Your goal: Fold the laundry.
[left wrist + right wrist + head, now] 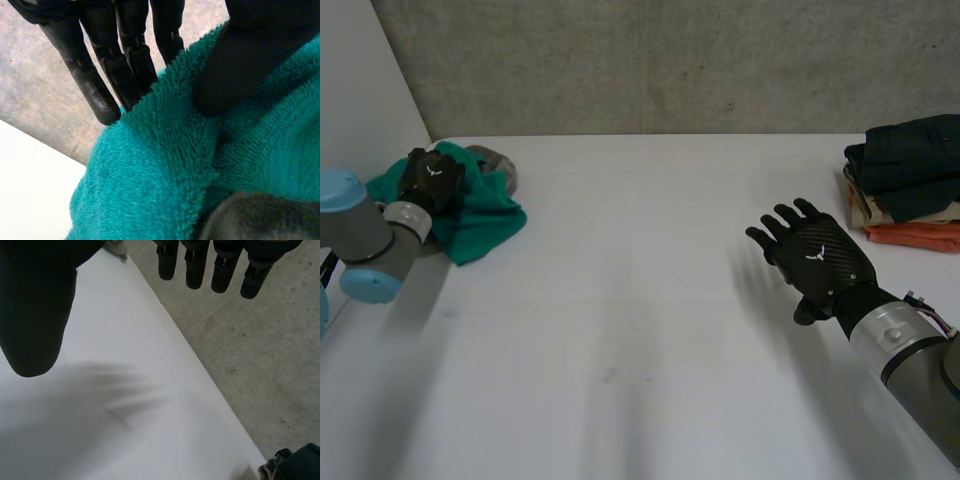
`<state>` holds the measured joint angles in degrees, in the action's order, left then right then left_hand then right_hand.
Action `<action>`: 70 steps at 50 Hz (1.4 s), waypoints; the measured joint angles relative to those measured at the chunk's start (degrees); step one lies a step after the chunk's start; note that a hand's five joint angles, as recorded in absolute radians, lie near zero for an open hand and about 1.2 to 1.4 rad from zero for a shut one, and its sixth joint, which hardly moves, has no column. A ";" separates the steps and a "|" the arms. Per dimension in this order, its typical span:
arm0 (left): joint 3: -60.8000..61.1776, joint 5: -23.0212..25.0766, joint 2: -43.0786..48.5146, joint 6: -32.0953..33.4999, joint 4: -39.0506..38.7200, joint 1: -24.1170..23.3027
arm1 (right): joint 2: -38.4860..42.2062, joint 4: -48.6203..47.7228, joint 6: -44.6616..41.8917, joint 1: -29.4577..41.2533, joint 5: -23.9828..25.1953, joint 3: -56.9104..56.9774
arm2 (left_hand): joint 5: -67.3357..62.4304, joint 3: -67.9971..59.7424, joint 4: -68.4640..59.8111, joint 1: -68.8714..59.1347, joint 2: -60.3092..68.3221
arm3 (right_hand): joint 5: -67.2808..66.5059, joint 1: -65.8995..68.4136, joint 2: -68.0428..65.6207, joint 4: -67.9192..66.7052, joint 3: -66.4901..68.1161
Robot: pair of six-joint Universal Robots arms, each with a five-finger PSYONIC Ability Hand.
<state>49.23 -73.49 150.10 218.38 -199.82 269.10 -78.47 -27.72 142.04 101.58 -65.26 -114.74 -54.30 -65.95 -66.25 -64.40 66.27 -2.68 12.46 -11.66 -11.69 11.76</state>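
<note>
At the white table [620,330]: left hand [430,180] pinching teal towel [485,215], right hand [817,258] free

On the table's far left corner lies the teal towel, crumpled in a heap and not yet folded. It sits close to the back edge, just in front of the concrete wall [670,60].

Left hand: on top of the towel, over the heap's left part. In the left wrist view the thumb [250,65] is dug into the terry pile. A raised fold of the towel stands between the thumb and the fingers [95,85], which run fairly straight down the fold's other side. Read as a pinch on that fold.

Grey cloth [498,160]: peeks out from behind the towel on the wall side, touching it. The left wrist view has a dark grey patch below the towel's fold; cannot tell whether it is the same piece.

Right hand: well apart from the towel, across the table on the robot's right side. Fingers are spread and straight, palm down, holding nothing. In the right wrist view the fingertips [195,270] and thumb stand wide apart, with bare table between them. The hand does not touch the table.

Stack of folded clothes [910,180]: farther from the towel than the right hand, at the table's right edge. A dark garment is on top, beige is in the middle and orange is at the bottom. The right hand is near the stack, not touching it.
</note>
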 measured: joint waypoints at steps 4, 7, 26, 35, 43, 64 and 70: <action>1.01 -1.99 -3.20 -1.35 -1.74 -1.65 | 0.66 -0.23 -0.12 -0.24 -0.12 0.06 | -0.41 -2.07 -2.25 0.00 2.09 | 0.00 0.00 0.00 0.00 0.00; 4.47 -3.49 -10.07 -3.95 -2.43 -3.76 | 0.76 -0.40 -0.08 -0.41 -0.46 0.52 | -0.41 -2.07 -2.26 0.00 2.09 | 0.00 0.00 0.00 0.00 0.00; 27.59 -4.64 -36.06 -29.53 -2.14 -31.52 | -3.72 0.35 4.93 -0.52 -10.75 4.50 | -0.41 -2.17 -2.29 0.00 2.19 | 0.00 0.00 0.00 0.00 0.00; 22.46 -4.90 -21.28 -29.52 2.27 -40.98 | -3.35 0.44 8.18 -0.43 -10.65 4.38 | 38.65 38.97 39.77 42.02 -40.02 | 0.00 0.00 0.00 0.00 0.00; 22.76 -6.10 -26.12 -29.13 8.21 -39.77 | -3.12 2.49 8.28 -0.39 -10.29 4.99 | 45.86 46.40 47.35 43.51 -47.14 | 0.00 0.00 0.00 0.00 0.00; 40.91 -11.72 -39.46 -15.70 9.74 -24.95 | 2.10 32.68 15.85 2.01 -9.49 15.98 | 45.86 46.40 47.35 43.52 -47.37 | 0.00 0.00 0.00 0.00 0.00; 39.63 -11.02 -34.09 -4.17 9.80 -20.87 | 4.97 27.09 18.52 5.71 -9.89 14.73 | 45.86 46.40 47.35 43.52 -47.37 | -0.22 0.20 -0.33 -0.50 0.41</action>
<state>88.86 -84.51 116.01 214.21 -190.02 248.22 -73.50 -0.63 160.55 107.30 -75.15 -100.01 -8.44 -19.55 -18.90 -20.89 18.90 -2.89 12.65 -12.00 -12.19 12.17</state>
